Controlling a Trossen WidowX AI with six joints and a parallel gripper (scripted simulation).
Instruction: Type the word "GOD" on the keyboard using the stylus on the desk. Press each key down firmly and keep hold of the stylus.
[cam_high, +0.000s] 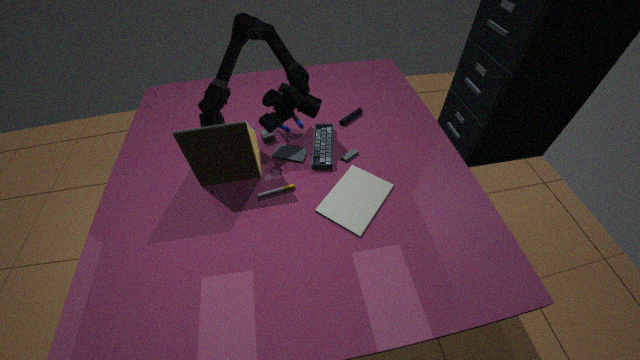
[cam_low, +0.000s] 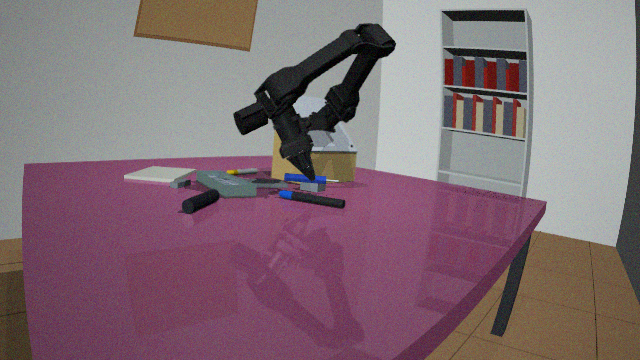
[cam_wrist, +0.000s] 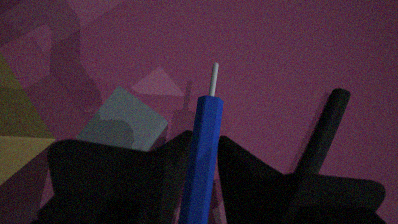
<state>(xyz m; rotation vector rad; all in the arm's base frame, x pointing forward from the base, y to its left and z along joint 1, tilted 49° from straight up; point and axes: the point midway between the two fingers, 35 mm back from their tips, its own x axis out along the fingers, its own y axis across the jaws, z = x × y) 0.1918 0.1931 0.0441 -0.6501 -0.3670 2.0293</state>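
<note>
The stylus (cam_low: 305, 178) (cam_wrist: 202, 155) is pinched in the hand (cam_low: 312, 178) (cam_wrist: 205, 139), blue barrel between the fingers and pale tip sticking out past them. It is just above the surface (cam_high: 300, 240) (cam_low: 175, 260) (cam_wrist: 270, 45), near a grey block (cam_high: 268, 136) (cam_low: 312, 187) (cam_wrist: 125, 120). A black pen with a blue end (cam_low: 315, 199) (cam_wrist: 325, 130) lies beside it. The keyboard (cam_high: 323, 145) (cam_low: 227, 184) is near, apart from the stylus. Farther out lie a white pad (cam_high: 355, 200) (cam_low: 159, 174) and a grey pen with a yellow end (cam_high: 275, 191) (cam_low: 243, 171).

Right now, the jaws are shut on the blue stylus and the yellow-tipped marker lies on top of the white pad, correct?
Not quite: the yellow-tipped marker lies beside the white pad, per the top view.
</note>
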